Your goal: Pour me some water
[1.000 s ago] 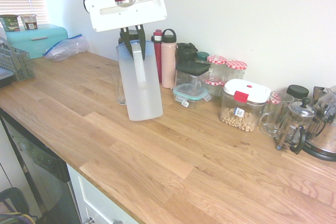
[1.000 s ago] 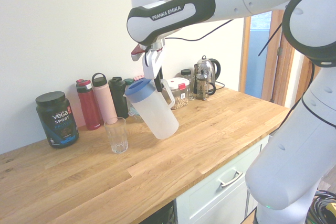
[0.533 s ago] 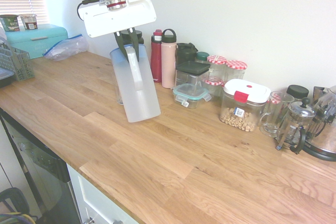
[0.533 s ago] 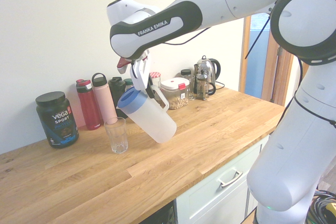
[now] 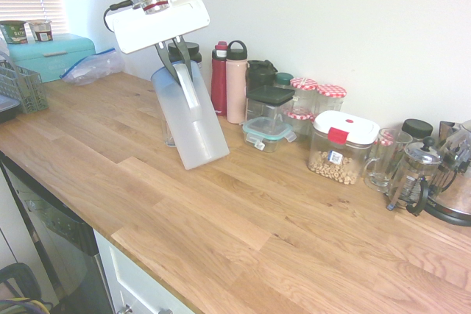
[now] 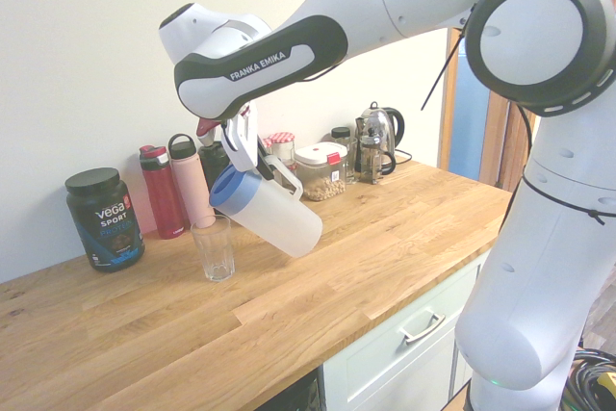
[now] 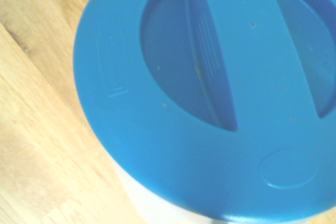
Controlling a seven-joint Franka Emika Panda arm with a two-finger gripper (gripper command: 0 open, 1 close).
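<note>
A tall translucent white jug [image 5: 190, 123] [image 6: 274, 218] with a blue lid [image 6: 229, 190] [image 7: 210, 93] hangs tilted over the wooden counter [image 5: 243, 226]. My gripper [image 5: 179, 51] [image 6: 246, 144] is shut on its side handle from above. The lid end leans down toward an empty-looking clear glass [image 6: 214, 247] standing on the counter, and sits just above and beside its rim. In the first exterior view the glass [image 5: 168, 134] is mostly hidden behind the jug. The water does not show through the jug's cloudy wall, and no stream is visible.
A red bottle [image 5: 219, 79] and a pink bottle [image 5: 236, 82] stand by the wall behind the jug, with a black tub [image 6: 104, 218] beside them. Food containers [image 5: 342, 145], a French press [image 5: 412, 174] and a kettle [image 6: 377, 137] line the wall. A dish rack [image 5: 22, 86] stands at the end.
The arm has swung the jug toward the glass and tipped it further. Its lid end has come down close to the glass rim. The grip on the handle has held.
</note>
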